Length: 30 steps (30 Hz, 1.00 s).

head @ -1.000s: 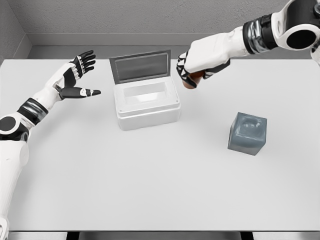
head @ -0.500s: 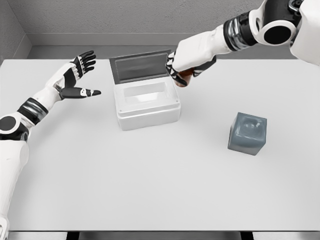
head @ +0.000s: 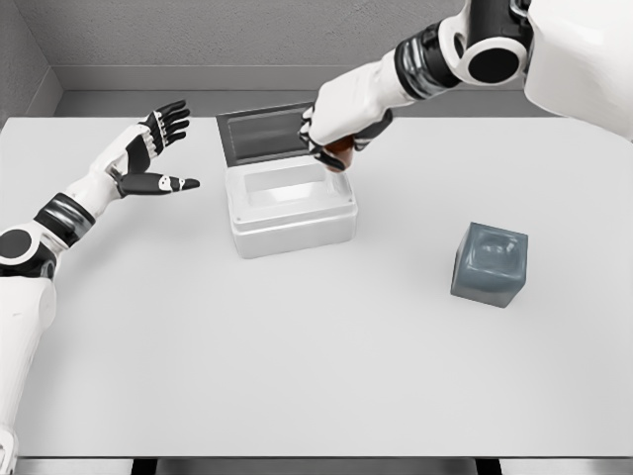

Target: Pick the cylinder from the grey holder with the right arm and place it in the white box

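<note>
My right hand [head: 331, 146] hovers over the back right corner of the white box [head: 293, 224], fingers curled around a brown cylinder [head: 341, 150] of which only the lower part shows. The box stands open, its grey lid [head: 265, 133] raised behind it, and its inside looks bare. The grey holder [head: 490, 263] sits alone on the table at the right, its top recess vacant. My left hand [head: 155, 153] floats left of the box, fingers spread and holding nothing.
The white table [head: 297, 376] stretches wide in front of the box and holder. A grey wall [head: 247, 40] runs along the table's far edge.
My right hand has carried the cylinder leftward, from beside the box's right side to above its back right corner. The left arm has stayed put.
</note>
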Available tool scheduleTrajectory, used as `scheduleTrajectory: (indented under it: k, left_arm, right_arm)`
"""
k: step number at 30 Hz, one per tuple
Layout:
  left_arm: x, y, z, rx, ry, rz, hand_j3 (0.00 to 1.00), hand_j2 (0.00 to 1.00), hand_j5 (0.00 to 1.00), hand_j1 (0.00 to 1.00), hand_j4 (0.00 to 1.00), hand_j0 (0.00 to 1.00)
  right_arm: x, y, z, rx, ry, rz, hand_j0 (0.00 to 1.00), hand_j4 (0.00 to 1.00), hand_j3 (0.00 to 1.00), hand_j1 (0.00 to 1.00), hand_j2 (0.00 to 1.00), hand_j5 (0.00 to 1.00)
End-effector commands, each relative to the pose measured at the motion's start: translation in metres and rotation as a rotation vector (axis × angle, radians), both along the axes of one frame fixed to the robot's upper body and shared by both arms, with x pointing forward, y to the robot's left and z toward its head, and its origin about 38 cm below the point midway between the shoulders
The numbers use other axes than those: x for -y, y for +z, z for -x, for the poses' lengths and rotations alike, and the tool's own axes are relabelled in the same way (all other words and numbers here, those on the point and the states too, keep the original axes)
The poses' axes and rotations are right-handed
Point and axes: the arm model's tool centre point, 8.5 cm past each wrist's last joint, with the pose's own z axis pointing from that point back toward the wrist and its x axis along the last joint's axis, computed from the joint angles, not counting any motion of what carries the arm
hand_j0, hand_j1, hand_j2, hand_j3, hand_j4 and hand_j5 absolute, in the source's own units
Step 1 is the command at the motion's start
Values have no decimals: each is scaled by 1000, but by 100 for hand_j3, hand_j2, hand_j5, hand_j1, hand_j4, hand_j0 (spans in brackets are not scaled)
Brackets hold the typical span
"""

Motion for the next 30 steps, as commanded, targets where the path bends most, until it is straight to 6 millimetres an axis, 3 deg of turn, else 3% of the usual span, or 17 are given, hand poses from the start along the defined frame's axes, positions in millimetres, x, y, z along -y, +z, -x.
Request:
scheduleTrajectory:
  k: [1, 17, 30]
  left_arm:
    - [0, 0, 0, 0, 0, -12, 100, 100, 100, 100, 100, 100]
    - [-1, 1, -2, 1, 3, -11, 100, 100, 100, 100, 100, 100]
    - [-2, 0, -1, -2, 5, -12, 100, 100, 100, 100, 100, 100]
  right_arm:
    - [-5, -2, -2, -1, -2, 7, 33, 33, 33, 33, 33, 33]
    - [-34, -20, -9, -8, 6, 78, 33, 33, 33, 33, 33, 33]
    - [-33, -15, -17, 12, -18, 97, 33, 33, 33, 33, 33, 33]
